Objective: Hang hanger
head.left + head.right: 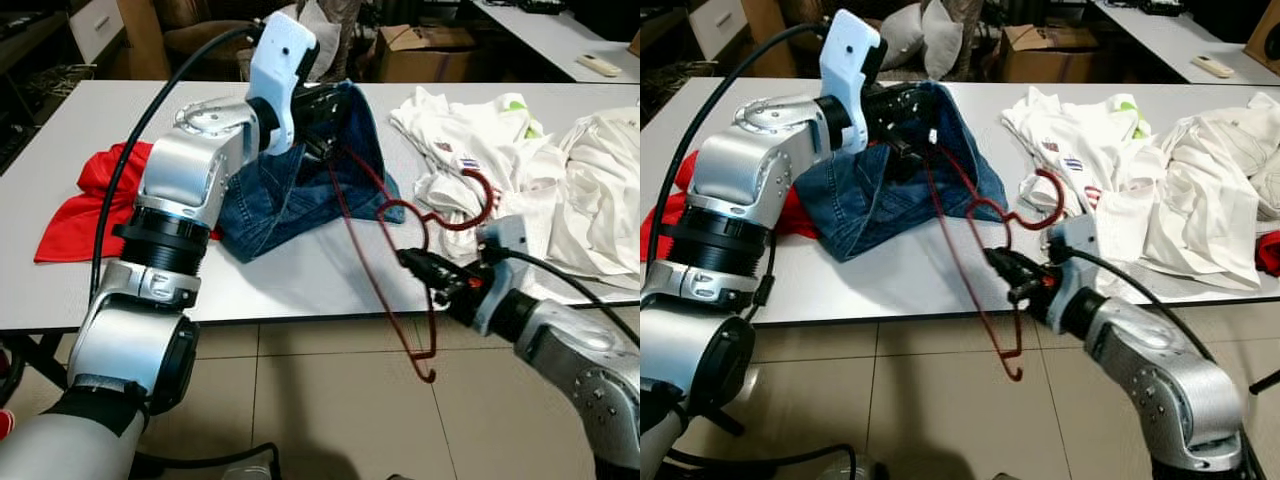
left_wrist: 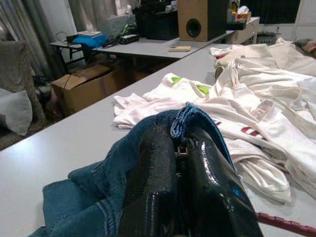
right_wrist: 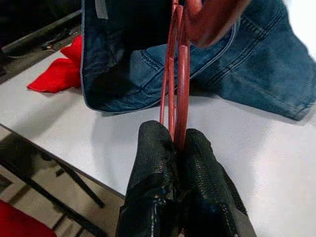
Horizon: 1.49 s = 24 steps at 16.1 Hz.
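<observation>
A dark red wire hanger [image 1: 385, 270] hangs tilted over the white table's [image 1: 300, 270] front edge, its hook [image 1: 478, 205] near the white shirts. My right gripper [image 1: 410, 260] is shut on the hanger's wires [image 3: 177, 94] just below the hook. My left gripper [image 1: 318, 122] is raised above the table and shut on the waistband of the blue jeans [image 1: 290, 190], which drape down from it onto the table. In the left wrist view the denim [image 2: 187, 121] is pinched between the black fingers [image 2: 153, 187]. One end of the hanger reaches up into the jeans by the left gripper.
A red garment [image 1: 85, 205] lies on the table's left side. A heap of white shirts [image 1: 510, 160] covers the right side. A cardboard box [image 1: 425, 50] and another table [image 1: 560, 35] stand behind. Tiled floor [image 1: 300, 400] lies in front.
</observation>
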Motion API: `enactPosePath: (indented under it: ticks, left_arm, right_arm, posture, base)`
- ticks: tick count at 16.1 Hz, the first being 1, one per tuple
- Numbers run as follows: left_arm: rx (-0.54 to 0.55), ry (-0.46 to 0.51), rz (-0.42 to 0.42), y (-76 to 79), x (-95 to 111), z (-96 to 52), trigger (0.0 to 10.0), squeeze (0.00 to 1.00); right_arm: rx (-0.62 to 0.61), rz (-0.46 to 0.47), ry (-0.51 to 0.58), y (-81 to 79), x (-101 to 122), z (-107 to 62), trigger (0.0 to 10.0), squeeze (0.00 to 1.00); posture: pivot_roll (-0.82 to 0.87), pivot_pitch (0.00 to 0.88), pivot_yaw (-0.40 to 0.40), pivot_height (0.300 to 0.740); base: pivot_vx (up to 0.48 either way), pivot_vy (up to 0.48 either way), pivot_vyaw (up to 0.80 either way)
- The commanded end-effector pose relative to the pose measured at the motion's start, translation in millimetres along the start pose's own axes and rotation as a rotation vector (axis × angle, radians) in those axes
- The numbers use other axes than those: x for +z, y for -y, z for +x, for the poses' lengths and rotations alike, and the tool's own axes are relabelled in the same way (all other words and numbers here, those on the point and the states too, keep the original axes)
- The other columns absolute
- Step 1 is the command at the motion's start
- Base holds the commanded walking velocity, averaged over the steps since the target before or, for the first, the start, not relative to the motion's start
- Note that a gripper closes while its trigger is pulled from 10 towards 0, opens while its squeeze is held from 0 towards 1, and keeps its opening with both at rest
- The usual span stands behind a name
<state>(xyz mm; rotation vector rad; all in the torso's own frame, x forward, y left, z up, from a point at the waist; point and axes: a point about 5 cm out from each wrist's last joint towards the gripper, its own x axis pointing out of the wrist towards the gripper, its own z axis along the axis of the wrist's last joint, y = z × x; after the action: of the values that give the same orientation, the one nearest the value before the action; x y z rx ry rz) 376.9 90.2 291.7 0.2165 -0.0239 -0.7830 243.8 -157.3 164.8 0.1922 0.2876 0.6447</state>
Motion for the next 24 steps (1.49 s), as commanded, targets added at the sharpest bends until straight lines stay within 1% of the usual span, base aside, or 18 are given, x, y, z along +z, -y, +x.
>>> enactPosePath:
  ticks: [1,3,5,8,9,10,11,12,13,14,15,16,18,19,21,22,23,24]
  left_arm:
    - [-0.019,0.023,0.064,4.0,14,-0.6,0.0,0.00]
    - [-0.049,-0.004,0.103,7.3,11,-3.3,0.0,0.00]
    - [-0.099,-0.021,0.118,17.7,7,-2.7,0.0,0.00]
    - [-0.172,-0.048,0.127,36.2,-2,-3.9,0.0,0.00]
    - [-0.165,-0.065,0.137,37.3,-6,-3.8,0.0,0.00]
    - [-0.160,-0.072,0.140,37.0,-8,-3.9,0.0,0.00]
    - [-0.126,-0.104,0.174,31.7,-13,-6.0,0.0,0.00]
    - [-0.016,-0.173,0.221,7.3,-20,-15.5,0.0,0.00]
    - [0.071,-0.215,0.240,-14.7,-21,-24.0,0.0,0.00]
    - [0.146,-0.243,0.263,-33.0,-20,-31.5,0.0,0.00]
    - [0.334,-0.278,0.328,-75.0,-9,-53.0,0.0,0.00]
    - [0.377,-0.275,0.344,-84.2,-2,-58.9,0.0,0.00]
    - [0.481,-0.210,0.371,-105.3,31,-77.8,0.0,0.00]
    - [0.477,-0.162,0.381,-106.2,51,-84.3,0.0,0.00]
    - [0.380,-0.093,0.339,-93.3,65,-82.4,0.0,0.00]
    - [0.278,-0.061,0.294,-78.8,65,-73.4,0.0,0.00]
    - [0.060,-0.040,0.204,-43.1,54,-49.0,0.0,0.00]
    - [0.015,-0.041,0.184,-34.4,50,-43.7,0.0,0.00]
  right_arm:
    - [0.025,0.005,0.028,-7.0,7,0.4,10.0,0.00]
    - [0.045,0.047,0.080,-11.3,15,5.4,10.0,0.00]
    - [0.044,0.086,0.105,-11.8,19,12.2,10.0,0.00]
    - [-0.085,0.219,0.073,0.5,11,25.2,10.0,0.00]
    - [-0.091,0.285,0.052,-0.4,4,27.6,10.0,0.00]
    - [-0.091,0.306,0.044,-0.9,2,28.1,10.0,0.00]
    - [-0.119,0.353,0.025,1.8,-7,27.8,10.0,0.00]
    - [-0.261,0.406,0.001,25.1,-18,24.0,10.0,0.00]
    - [-0.340,0.411,0.020,42.6,-15,22.9,10.0,0.00]
    - [-0.368,0.389,0.054,52.4,-5,24.6,10.0,0.00]
    - [-0.357,0.324,0.159,64.6,33,32.3,10.0,0.00]
    - [-0.336,0.303,0.192,64.5,45,35.1,10.0,0.00]
    - [-0.224,0.283,0.312,55.7,86,42.9,10.0,0.00]
    - [-0.169,0.282,0.329,49.4,95,46.7,10.0,0.00]
    - [-0.135,0.279,0.267,42.7,81,51.5,10.0,0.00]
    - [-0.155,0.288,0.202,43.3,61,53.2,10.0,0.00]
    - [-0.203,0.339,0.134,46.5,31,50.2,10.0,0.00]
    - [-0.215,0.353,0.122,47.1,25,48.6,10.0,0.00]
  posture:
    - [0.01,0.000,0.023,0.740]
    - [0.01,0.000,0.019,0.740]
    - [0.01,0.000,0.013,0.740]
    - [0.01,0.000,0.007,0.740]
    - [0.01,0.000,0.005,0.740]
    - [0.01,0.000,0.005,0.740]
    - [0.01,0.000,0.005,0.740]
    - [0.01,0.000,0.009,0.740]
    - [0.01,0.000,0.011,0.740]
    - [0.01,0.000,0.015,0.740]
    - [0.02,0.000,0.013,0.740]
    - [0.02,0.000,0.009,0.740]
    - [0.04,0.000,-0.006,0.740]
    - [0.04,0.000,-0.006,0.740]
    - [0.05,0.000,-0.020,0.740]
    - [0.06,0.000,-0.020,0.740]
    - [0.05,0.000,-0.013,0.740]
    - [0.05,0.000,-0.010,0.740]
  base:
    - [0.000,0.000,0.00]
    - [0.000,0.000,0.00]
    - [0.000,0.000,0.00]
    - [0.000,0.000,0.00]
    - [0.000,0.000,0.00]
    - [0.000,0.000,0.00]
    - [0.000,0.000,0.00]
    - [0.000,0.000,0.00]
    - [0.000,0.000,0.00]
    - [0.000,0.000,0.00]
    - [0.000,0.000,0.00]
    - [0.000,0.000,0.00]
    - [0.000,0.000,0.00]
    - [0.000,0.000,0.00]
    - [0.000,0.000,0.00]
    - [0.000,0.000,0.00]
    - [0.000,0.000,0.00]
    - [0.000,0.000,0.00]
